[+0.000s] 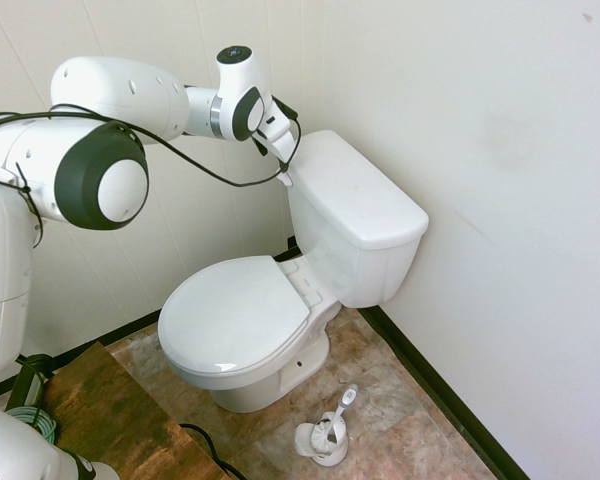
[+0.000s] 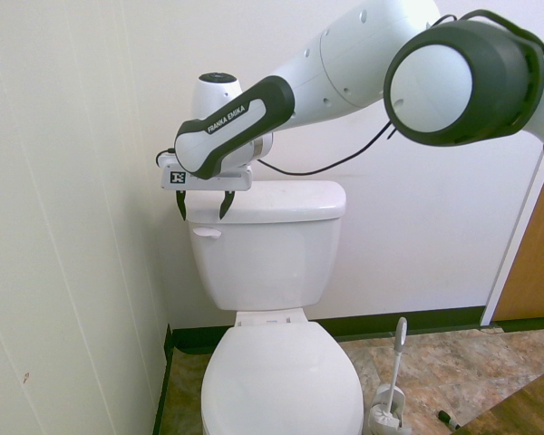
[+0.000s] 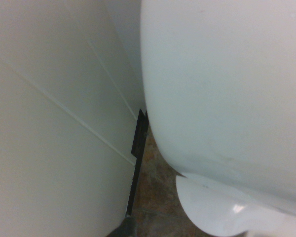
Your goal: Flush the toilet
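Looming closest in the second exterior view, the white arm [image 2: 344,68] with dark-trimmed joints is reaching across toward the toilet [image 2: 281,385]. The claw [image 2: 203,217] is hanging over the tank's left end as that view is showing it, its two dark fingers pointing down and standing wide apart with nothing between them. Just below them, the small white flush lever [image 2: 207,233] is sticking out on the front of the tank [image 2: 267,267], under the flat tank lid [image 2: 290,201]. The toilet is standing in the corner, beside the panelled wall [image 2: 59,227], its oval seat lid [image 1: 235,315] lying closed. On the mottled floor [image 1: 380,395], a toilet brush [image 1: 343,406] is leaning in its white holder [image 1: 326,445]. Dark baseboard [image 1: 440,395] is running along the wall's foot.
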`<action>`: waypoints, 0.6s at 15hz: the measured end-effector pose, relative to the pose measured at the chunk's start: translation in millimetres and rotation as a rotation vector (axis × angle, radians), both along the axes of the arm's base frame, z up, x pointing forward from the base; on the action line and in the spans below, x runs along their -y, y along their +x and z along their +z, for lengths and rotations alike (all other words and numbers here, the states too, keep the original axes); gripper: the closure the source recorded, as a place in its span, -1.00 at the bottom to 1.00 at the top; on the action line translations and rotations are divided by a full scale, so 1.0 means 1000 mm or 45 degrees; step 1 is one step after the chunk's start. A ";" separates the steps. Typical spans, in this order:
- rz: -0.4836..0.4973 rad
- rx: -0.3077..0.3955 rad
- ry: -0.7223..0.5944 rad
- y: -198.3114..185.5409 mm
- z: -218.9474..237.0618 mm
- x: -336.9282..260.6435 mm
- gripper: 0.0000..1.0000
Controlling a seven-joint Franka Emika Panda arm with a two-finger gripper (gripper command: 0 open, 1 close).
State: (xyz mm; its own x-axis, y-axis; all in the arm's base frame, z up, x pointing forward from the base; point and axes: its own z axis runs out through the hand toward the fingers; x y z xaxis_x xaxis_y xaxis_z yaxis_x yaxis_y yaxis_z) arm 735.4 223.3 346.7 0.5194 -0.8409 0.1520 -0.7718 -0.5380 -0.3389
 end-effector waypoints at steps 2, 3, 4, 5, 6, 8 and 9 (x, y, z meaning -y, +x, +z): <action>-0.011 -0.009 0.004 0.007 0.001 -0.002 1.00; -0.015 -0.014 0.006 0.009 0.001 -0.003 1.00; -0.018 -0.020 0.007 0.011 0.000 -0.004 1.00; -0.023 -0.024 0.009 0.012 -0.003 -0.005 1.00; -0.028 -0.025 0.011 0.014 -0.005 -0.006 1.00; -0.035 -0.026 0.013 0.016 -0.008 -0.007 1.00; -0.040 -0.028 0.013 0.016 -0.008 -0.006 1.00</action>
